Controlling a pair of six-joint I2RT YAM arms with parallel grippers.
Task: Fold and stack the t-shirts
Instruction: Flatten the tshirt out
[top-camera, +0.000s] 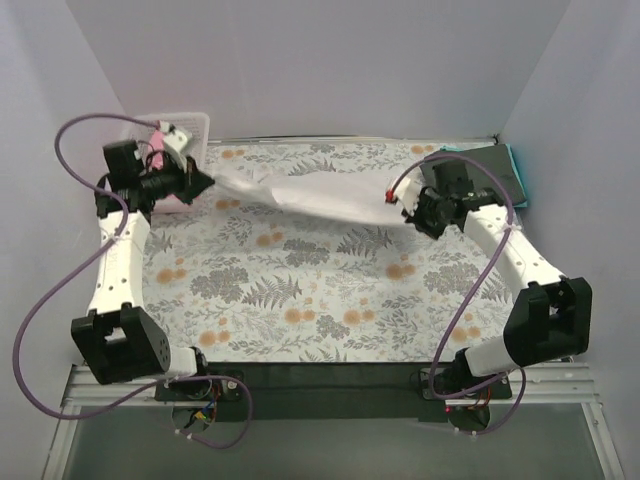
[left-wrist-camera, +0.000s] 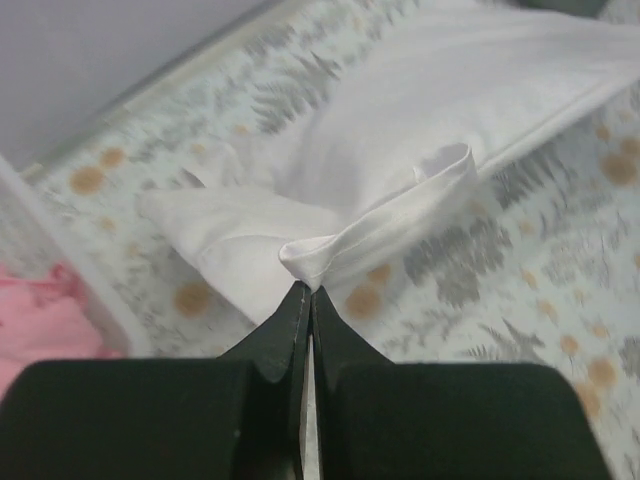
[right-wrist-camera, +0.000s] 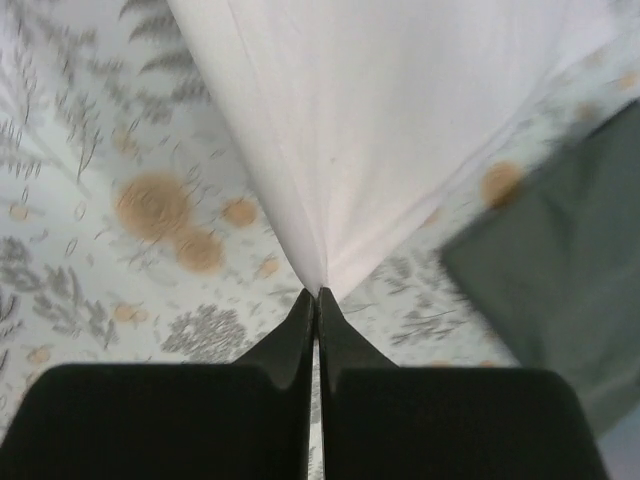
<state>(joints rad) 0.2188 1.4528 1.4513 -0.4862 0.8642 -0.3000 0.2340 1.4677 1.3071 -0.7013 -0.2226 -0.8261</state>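
The white t-shirt (top-camera: 310, 190) hangs stretched above the far part of the tabletop (top-camera: 300, 300). One end is just beside the lattice basket (top-camera: 190, 125) and the other is well away from it. The left claw (top-camera: 205, 181) is clamped on a bunched hem fold at the basket end. The right claw (top-camera: 405, 205) pinches cloth at the end far from the basket. A pink t-shirt (left-wrist-camera: 40, 320) sits in the basket. A dark grey-green t-shirt (top-camera: 490, 170) lies over a teal one (top-camera: 517, 165) in the far right corner. To lay the white one well, I judge both claws should pull evenly and lower together, so the sagging middle lands flat, clear of the dark shirt.
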